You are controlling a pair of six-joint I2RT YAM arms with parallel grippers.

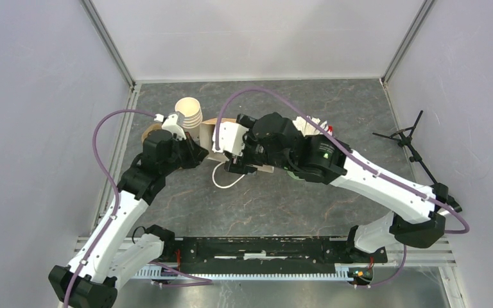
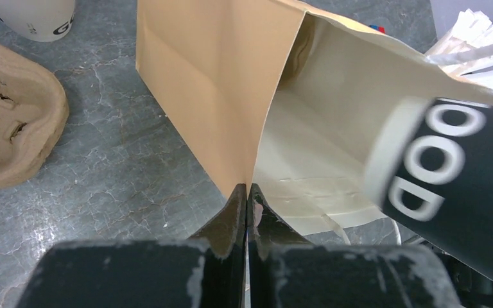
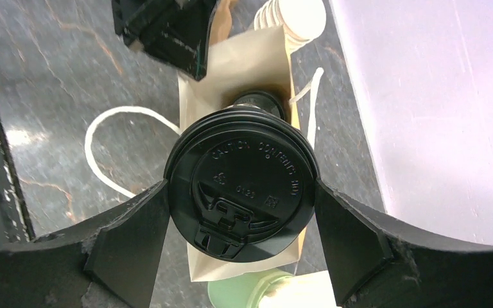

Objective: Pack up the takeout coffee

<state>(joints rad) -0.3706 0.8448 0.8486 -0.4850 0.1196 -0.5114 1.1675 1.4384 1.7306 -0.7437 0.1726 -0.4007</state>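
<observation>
R gripper (image 3: 241, 192) pinches lidded cup (image 3: 241, 163) by its sides, approx. upright, long axis vertical, lid up, over open bag (image 2: 212, 77). L gripper (image 2: 248, 192) clamps bag's edge. 2nd cup (image 3: 257, 102) inside is mostly hidden.

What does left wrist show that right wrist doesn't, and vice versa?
Left wrist only: the cardboard carrier on the table and the lettered side of the held cup. Right wrist only: the right pincer around that cup's black lid, a second lidded cup already inside the paper bag, the bag's white handle loop, the green cup. Both: the open bag, the left pincer shut on its edge, the held cup at its mouth.
</observation>
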